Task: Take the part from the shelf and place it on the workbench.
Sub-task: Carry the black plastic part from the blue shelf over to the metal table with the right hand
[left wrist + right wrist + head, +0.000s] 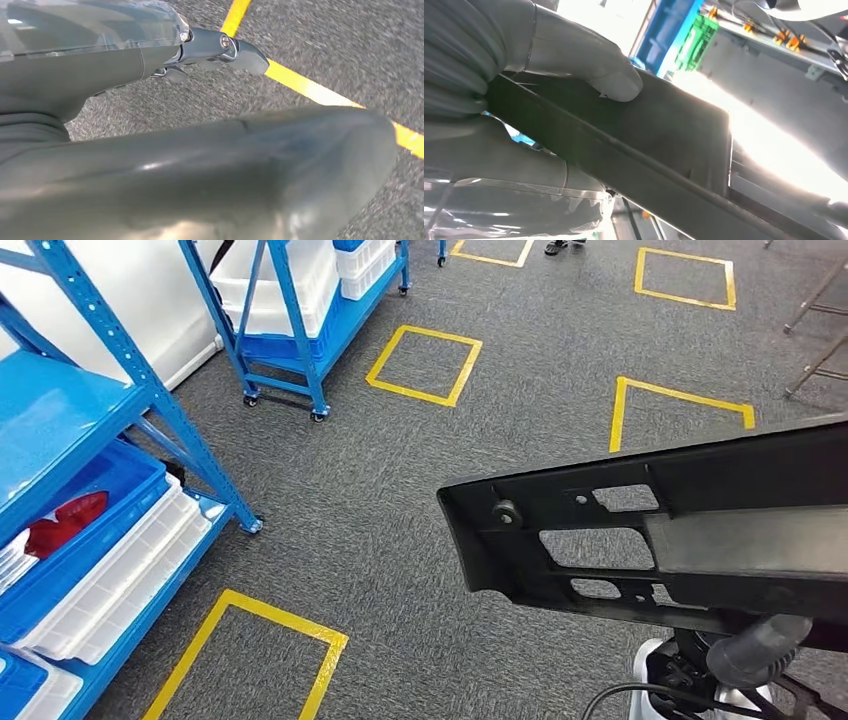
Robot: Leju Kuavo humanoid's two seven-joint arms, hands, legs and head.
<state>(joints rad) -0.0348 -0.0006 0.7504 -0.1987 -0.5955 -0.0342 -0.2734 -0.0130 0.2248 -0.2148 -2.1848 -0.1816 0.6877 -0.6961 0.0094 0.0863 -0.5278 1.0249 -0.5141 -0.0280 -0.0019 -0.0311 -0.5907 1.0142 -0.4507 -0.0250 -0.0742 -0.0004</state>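
The part (pixel 740 540) is a long black plastic panel with several cut-out holes. It hangs in the air at the right of the head view, above the grey carpet. My right hand (pixel 484 50) grips it near one end: the thumb (pixel 614 82) presses on its flat face (pixel 664 125) and the other fingers wrap under its edge. A grey finger of that hand (pixel 760 645) shows beneath the panel in the head view. My left hand (pixel 200 165) hangs over the carpet with its fingers apart and holds nothing.
A blue shelf (pixel 150 390) with white trays and blue bins stands at the left. A wheeled blue rack (pixel 300 350) stands further back. Yellow tape squares (pixel 425 365) mark the carpet. Chair legs (pixel 815 340) are at the far right, a person's shoes (pixel 565 246) at the top.
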